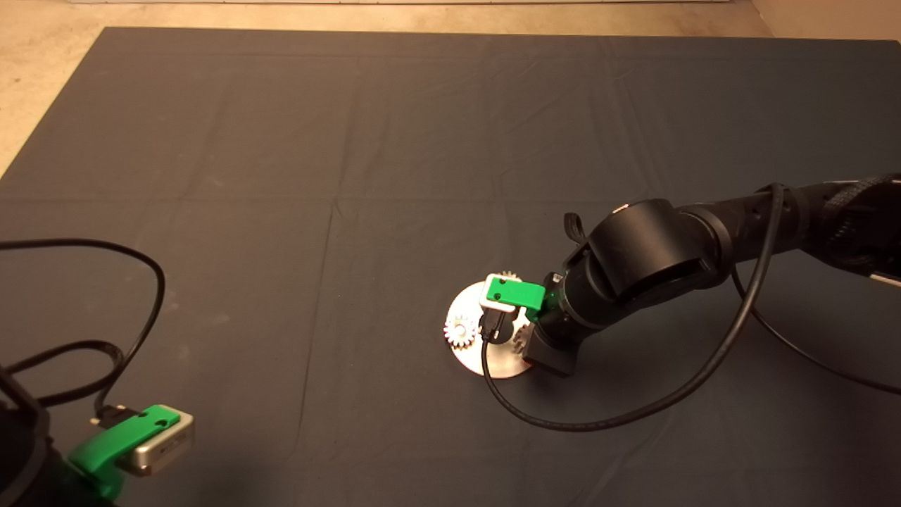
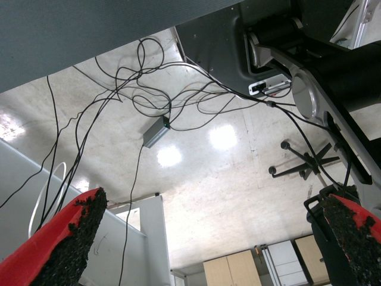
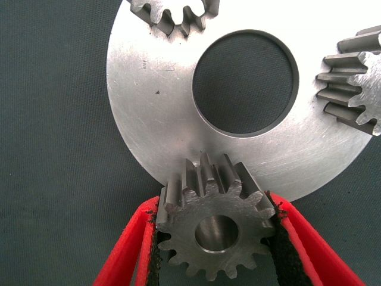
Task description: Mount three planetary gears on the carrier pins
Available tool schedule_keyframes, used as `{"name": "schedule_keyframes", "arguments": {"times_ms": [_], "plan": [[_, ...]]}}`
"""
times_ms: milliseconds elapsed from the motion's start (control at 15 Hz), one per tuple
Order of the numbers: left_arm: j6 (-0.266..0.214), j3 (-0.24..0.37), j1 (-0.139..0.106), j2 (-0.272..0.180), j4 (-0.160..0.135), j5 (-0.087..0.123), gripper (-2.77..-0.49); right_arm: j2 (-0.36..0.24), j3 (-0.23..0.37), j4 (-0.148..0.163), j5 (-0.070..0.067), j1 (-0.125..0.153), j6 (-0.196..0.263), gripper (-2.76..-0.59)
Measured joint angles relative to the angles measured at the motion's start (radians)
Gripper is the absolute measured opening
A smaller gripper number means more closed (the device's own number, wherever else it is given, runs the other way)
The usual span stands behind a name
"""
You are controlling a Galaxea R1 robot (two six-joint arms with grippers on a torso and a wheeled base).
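The shiny round carrier disc point(image 3: 149, 113) with its large central hole lies on the mat, also seen in the head view point(image 1: 470, 355). My right gripper point(image 3: 217, 205) is shut on one planetary gear point(image 3: 211, 229), held flat at the disc's rim. In the head view this gripper point(image 1: 517, 329) hovers over the disc's right side. A second gear point(image 3: 172, 15) and a third gear point(image 3: 354, 77) sit on the disc; the head view shows them on its left point(image 1: 461, 331) and far side point(image 1: 508, 277). No bare carrier pin shows. My left gripper point(image 2: 208, 250) is open and parked at the mat's lower left point(image 1: 141, 440).
A black cable point(image 1: 598, 422) loops from the right arm across the mat in front of the disc. More black cable point(image 1: 141, 282) lies at the left edge near the parked arm. The dark mat point(image 1: 317, 176) stretches bare to the far side and left.
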Motion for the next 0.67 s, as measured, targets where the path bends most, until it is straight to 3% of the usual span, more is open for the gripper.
{"name": "schedule_keyframes", "arguments": {"times_ms": [400, 667], "plan": [[0.0, 0.0, 0.0, -0.001, -0.003, 0.0, -0.64, 0.011, -0.003, 0.0, -0.014, 0.0, -0.004, -2.31], [0.0, 0.0, 0.0, -0.001, -0.003, 0.0, -0.64, 0.011, -0.003, 0.0, -0.014, 0.0, -0.004, -2.31]]}}
